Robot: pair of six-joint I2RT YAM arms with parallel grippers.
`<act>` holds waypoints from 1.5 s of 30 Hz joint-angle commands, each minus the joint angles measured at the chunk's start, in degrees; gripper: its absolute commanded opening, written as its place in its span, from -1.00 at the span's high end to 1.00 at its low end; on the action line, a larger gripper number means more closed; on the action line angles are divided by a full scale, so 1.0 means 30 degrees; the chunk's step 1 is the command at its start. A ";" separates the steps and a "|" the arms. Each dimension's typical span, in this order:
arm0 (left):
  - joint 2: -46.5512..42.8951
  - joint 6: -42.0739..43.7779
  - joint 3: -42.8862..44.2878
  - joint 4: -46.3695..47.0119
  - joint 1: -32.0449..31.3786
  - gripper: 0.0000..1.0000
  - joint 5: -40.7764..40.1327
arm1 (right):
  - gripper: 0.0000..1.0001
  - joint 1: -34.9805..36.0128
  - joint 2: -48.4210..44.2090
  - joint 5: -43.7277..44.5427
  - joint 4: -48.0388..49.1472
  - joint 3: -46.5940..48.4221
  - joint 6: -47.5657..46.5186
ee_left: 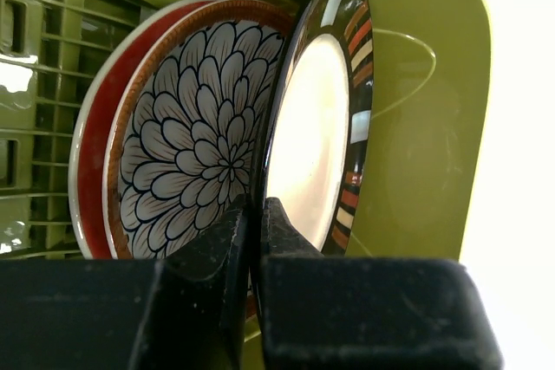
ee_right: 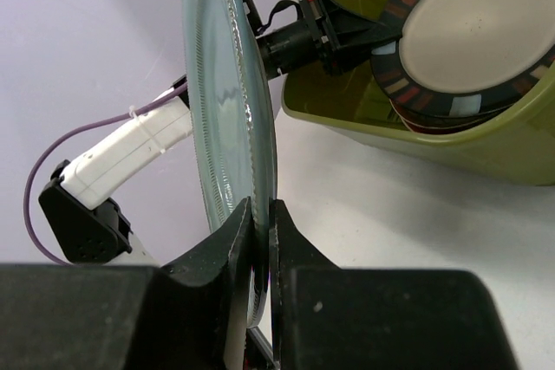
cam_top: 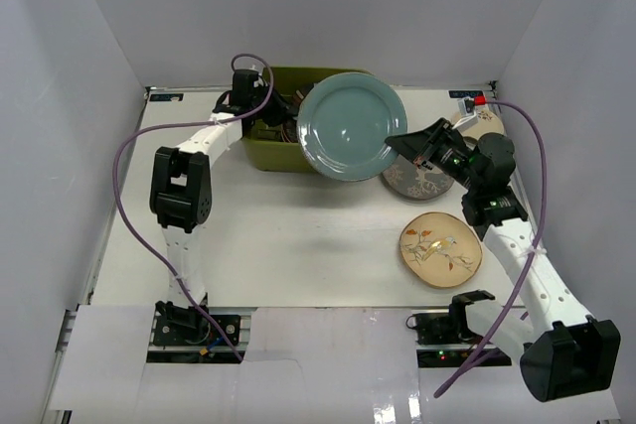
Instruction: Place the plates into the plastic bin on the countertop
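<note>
The olive-green plastic bin (cam_top: 266,152) stands at the back of the white countertop (cam_top: 298,235). My left gripper (cam_top: 260,111) reaches into it and is shut on the rim of the dark-rimmed cream plate (ee_left: 316,136), which stands on edge. The brown-white petal plate (ee_left: 195,145) and the red plate (ee_left: 91,171) lean behind it. My right gripper (cam_top: 402,146) is shut on the rim of the plain teal plate (cam_top: 350,126) and holds it raised and tilted beside the bin's right end. In the right wrist view the teal plate (ee_right: 221,101) is edge-on between the closed jaws.
The grey deer plate (cam_top: 417,178) lies partly under my right gripper. The cream bird plate (cam_top: 440,248) lies near the front right. A small cream plate (cam_top: 484,124) lies at the back right. White walls enclose the countertop. A purple cable loops along each arm.
</note>
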 commanded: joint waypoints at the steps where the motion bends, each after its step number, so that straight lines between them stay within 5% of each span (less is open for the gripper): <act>1: -0.0318 0.0612 0.1624 -0.0567 -0.0278 1.00 -0.0682 | 0.85 -0.0280 0.0289 -0.0149 0.4398 0.1674 0.1319; 12: 0.0065 0.1170 0.1683 -0.1301 -0.0454 0.99 -0.1564 | 0.85 -0.0515 0.0907 0.0056 0.4635 0.1850 0.1203; 23: -0.0375 0.1199 0.1361 -0.1331 -0.0454 0.37 -0.1916 | 0.85 -0.0632 0.0731 0.0085 0.4606 0.1674 0.1203; 26: -0.0521 0.1199 0.1274 -0.1360 -0.0454 0.14 -0.1886 | 0.85 -0.0661 0.0731 0.0085 0.4606 0.1645 0.1203; 34: -0.2479 0.1814 0.0834 -0.1359 -0.0483 -0.95 -0.2295 | 0.85 -0.0808 0.1346 0.0524 0.4577 0.1937 0.0970; 45: -0.8776 0.3835 -0.2463 -0.0280 -0.0571 -0.96 -0.5809 | 0.85 -0.0838 0.4010 0.1695 0.4254 0.3518 -0.0203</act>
